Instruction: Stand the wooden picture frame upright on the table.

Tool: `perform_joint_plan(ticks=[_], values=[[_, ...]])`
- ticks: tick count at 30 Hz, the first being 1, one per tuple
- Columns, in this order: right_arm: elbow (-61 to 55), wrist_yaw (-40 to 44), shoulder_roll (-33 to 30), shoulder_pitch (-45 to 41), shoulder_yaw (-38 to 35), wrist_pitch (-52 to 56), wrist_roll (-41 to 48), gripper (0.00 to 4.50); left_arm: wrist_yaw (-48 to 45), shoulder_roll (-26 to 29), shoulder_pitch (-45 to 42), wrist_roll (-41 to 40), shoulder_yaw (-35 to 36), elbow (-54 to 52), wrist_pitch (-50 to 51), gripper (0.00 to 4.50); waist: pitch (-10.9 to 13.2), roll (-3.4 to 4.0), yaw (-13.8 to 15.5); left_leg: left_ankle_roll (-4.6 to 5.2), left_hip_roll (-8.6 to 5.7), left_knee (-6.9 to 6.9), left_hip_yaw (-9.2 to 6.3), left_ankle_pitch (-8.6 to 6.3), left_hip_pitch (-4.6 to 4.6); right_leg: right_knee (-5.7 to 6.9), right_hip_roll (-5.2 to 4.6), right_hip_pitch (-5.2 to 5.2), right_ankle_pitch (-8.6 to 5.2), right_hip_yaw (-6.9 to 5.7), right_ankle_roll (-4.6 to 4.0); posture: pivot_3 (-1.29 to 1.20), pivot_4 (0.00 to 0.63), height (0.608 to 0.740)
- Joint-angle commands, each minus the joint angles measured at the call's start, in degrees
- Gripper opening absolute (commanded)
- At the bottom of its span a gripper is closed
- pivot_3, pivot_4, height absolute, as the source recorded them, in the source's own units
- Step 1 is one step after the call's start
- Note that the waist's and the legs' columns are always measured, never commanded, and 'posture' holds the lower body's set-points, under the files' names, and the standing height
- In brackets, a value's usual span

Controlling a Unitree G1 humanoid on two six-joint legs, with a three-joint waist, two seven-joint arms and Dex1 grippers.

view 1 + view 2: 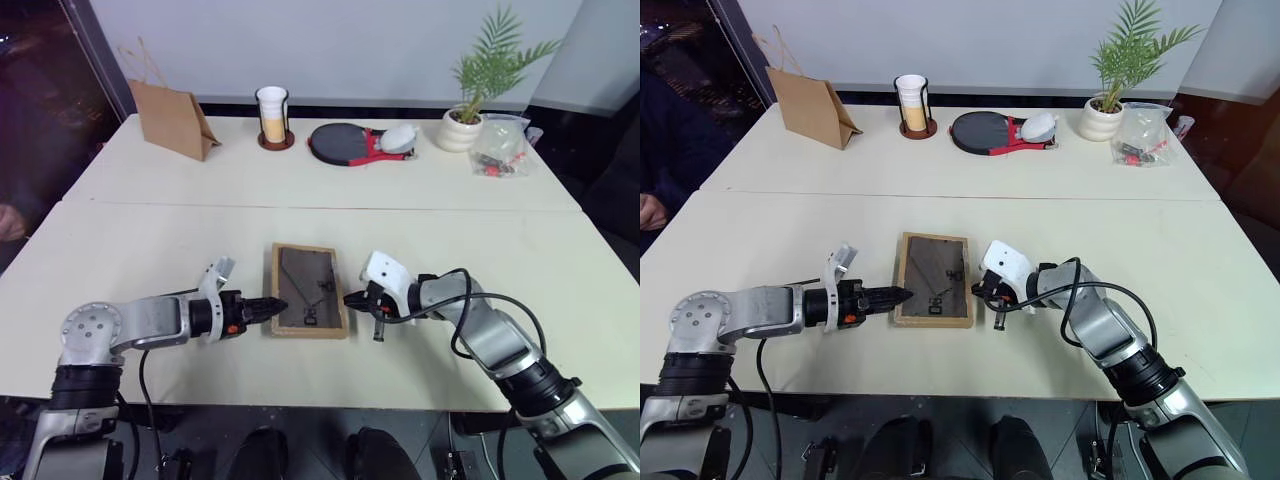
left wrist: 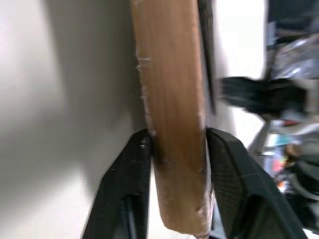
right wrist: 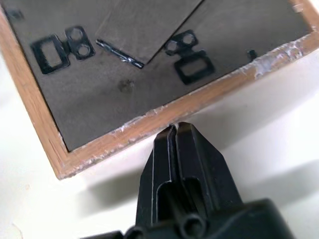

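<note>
Left eye view: wooden picture frame (image 1: 306, 290) lies back-up on the counter (image 1: 150, 220), lower centre of picture. Left tool (image 1: 272, 306) at its left edge, right tool (image 1: 350, 298) at its right edge. Paper bag (image 1: 172, 119) upper left, plant (image 1: 478, 85) upper right. Left wrist view: left tool's fingers (image 2: 122, 184) clamp the frame's wooden edge, grasping it. Right wrist view: right tool (image 3: 174, 133) clenched tight, tip against the frame's wood rim; clips (image 3: 60, 49) on dark backing.
</note>
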Motion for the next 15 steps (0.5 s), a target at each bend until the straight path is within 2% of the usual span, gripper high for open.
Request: perform_joint_plan(ticks=[1,10,15], values=[[-5.7,0.4,1.5,-1.1,-1.6,0.4,2.9,0.00,0.2,-0.2,0.0,-3.9,-3.3,-1.6,-2.2,1.00,0.0,0.00,0.0,0.00,0.00,0.00,0.00,0.00,0.00,0.00,0.00,0.00,0.00,0.00,0.00,0.00,0.150,0.740],[-7.3,0.7,-2.5,0.1,-7.5,2.1,4.1,0.00,-4.2,2.0,1.2,-6.3,-2.1,-1.7,-6.3,1.00,0.0,0.01,-0.1,0.00,0.04,-0.02,0.00,0.00,-0.02,-0.01,0.11,-0.06,0.00,0.00,-0.01,0.00,0.150,0.740],[-8.0,2.5,-4.9,-2.0,-16.1,6.0,11.6,0.00,-15.7,4.2,2.5,-2.0,0.7,-3.1,-5.0,1.00,0.0,0.01,-0.1,0.00,0.03,-0.02,0.02,0.00,-0.03,-0.02,0.21,-0.05,-0.01,-0.01,-0.02,0.00,0.150,0.740]])
